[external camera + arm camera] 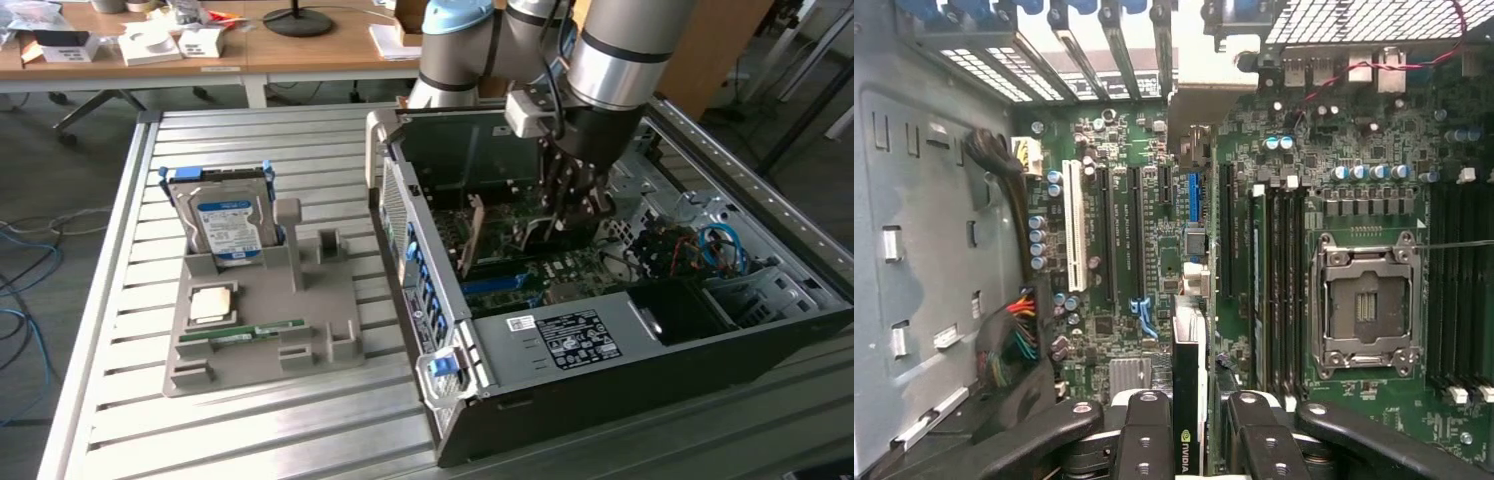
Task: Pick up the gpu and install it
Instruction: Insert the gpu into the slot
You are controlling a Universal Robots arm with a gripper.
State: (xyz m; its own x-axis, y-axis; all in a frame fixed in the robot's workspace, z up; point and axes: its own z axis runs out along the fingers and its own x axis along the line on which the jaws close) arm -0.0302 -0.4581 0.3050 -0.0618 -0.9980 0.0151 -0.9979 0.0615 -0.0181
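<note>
Your gripper (1199, 425) holds the gpu (1189, 350) edge-on between its fingers, inside the computer case (561, 340) at the exterior view's upper right. Pickup looks done. The card hangs over the motherboard (1354, 180), apparently not yet seated.

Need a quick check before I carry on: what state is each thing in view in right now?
tool: shut on the gpu, down inside the computer case.
gpu: held edge-on over the motherboard.
computer case: side open.
CPU socket: empty.
hard drive: upright in the grey holder.
memory stick: on its long edge in the grey holder.
</note>
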